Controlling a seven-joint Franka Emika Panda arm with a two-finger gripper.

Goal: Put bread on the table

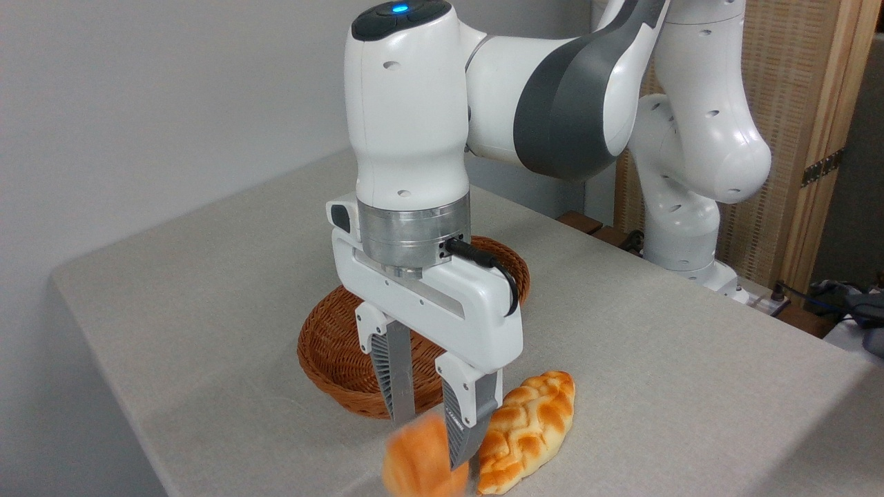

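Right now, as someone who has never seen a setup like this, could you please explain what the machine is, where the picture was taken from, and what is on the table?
The white and grey machine is a robot arm ending in a two-finger gripper. There is only one picture, taken by a fixed camera looking down across the table, which is covered in light grey-beige cloth. On it sit a brown wicker basket, behind the gripper, and a long braided loaf, lying to the right of the gripper in the picture. Between the two fingers is a small orange bun, the bread being moved. The fingers are letting it go, and it is blurred, so I cannot tell whether it already touches the cloth.
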